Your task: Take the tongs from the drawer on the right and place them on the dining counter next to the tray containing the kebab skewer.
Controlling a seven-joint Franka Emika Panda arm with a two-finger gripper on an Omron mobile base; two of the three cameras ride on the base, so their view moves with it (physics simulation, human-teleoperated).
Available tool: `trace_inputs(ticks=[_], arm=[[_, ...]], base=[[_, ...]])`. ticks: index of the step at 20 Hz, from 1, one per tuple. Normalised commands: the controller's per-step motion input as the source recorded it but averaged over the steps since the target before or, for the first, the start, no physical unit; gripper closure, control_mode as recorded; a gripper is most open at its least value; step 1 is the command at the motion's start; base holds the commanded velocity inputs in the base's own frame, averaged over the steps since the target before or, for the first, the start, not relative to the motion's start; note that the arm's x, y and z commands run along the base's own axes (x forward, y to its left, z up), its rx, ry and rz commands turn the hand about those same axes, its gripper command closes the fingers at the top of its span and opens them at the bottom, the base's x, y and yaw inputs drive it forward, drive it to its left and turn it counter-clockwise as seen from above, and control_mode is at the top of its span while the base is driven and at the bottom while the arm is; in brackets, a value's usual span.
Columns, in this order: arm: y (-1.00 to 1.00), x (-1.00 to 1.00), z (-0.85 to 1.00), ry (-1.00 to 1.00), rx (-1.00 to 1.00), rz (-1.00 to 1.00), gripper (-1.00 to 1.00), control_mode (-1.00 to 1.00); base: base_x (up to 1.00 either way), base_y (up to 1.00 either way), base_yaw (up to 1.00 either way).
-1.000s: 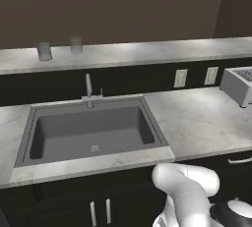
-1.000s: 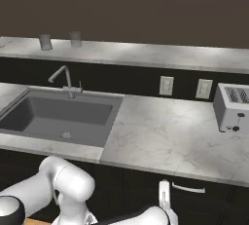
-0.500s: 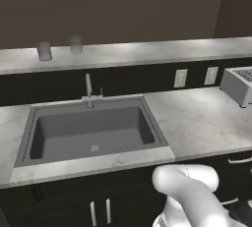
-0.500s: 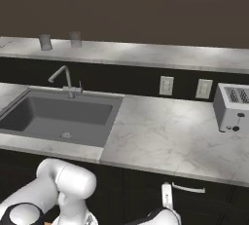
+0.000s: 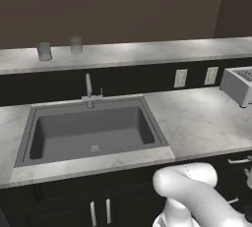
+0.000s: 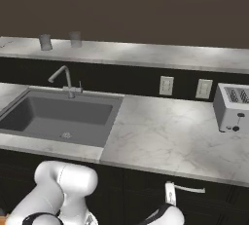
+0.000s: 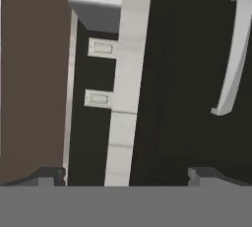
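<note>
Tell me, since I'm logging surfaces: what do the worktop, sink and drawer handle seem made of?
Worktop: pale, grey-veined, looks like polished marble. Sink: uniform matte grey, maybe composite or coated metal. Drawer handle: silvery bar with a sheen, likely brushed metal.

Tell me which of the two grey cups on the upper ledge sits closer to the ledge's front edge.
The left cup: it stands near the front edge of the ledge, while the other cup to its right is set farther back toward the wall.

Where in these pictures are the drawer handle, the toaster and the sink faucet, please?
drawer handle (image 6: 187,188): right base view, middle of the silver bar on the black front below the worktop.
toaster (image 6: 233,108): right base view, its front face.
sink faucet (image 5: 88,89): left base view, the upright stem behind the basin.
</note>
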Motion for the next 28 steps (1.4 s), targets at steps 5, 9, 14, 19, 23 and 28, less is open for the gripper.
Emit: trace_inputs(ticks=[5,9,14,19,23,28], arm=[[-0.08,0.27,-0.40,0.00,0.01,0.01,-1.00,-1.00],[-0.19,0.22,-0.34,0.00,0.07,0.00,-1.00,-1.00],[-0.20,0.20,-0.24,-0.02,0.07,0.00,-1.00,-1.00],[-0.19,0.29,-0.26,0.00,0.03,0.00,-1.00,-1.00],[-0.18,0.37,-0.31,-0.01,0.00,0.00,-1.00,-1.00],[-0.19,0.39,-0.25,-0.01,0.00,0.00,-1.00,-1.00]], base=[[0.00,0.00,0.00],[0.00,0.00,0.00],[0.00,0.00,0.00],[0.00,0.00,0.00],[0.00,0.00,0.00],[0.00,0.00,0.00]])
